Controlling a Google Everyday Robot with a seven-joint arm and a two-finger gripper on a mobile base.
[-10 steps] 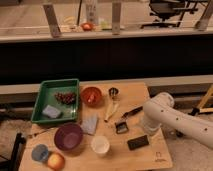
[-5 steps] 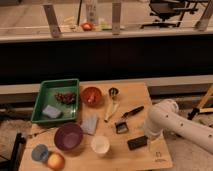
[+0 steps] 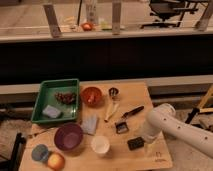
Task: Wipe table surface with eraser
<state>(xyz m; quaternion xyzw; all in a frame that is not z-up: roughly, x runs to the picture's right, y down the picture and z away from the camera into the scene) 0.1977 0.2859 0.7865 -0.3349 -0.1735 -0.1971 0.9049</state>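
The claw (image 3: pixel 144 141) is being held just beside the eraser (image 3: pixel 135 144), which is lying near the desk (image 3: pixel 142 95)'s front edge. The claw's state cannot be told. An off-centre press risks the eraser being skidded off that edge.

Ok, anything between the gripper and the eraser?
Nothing visible. The gripper sits close beside the eraser, near the front edge of the table surface. The black-handled utensil lies farther back, out of the way.
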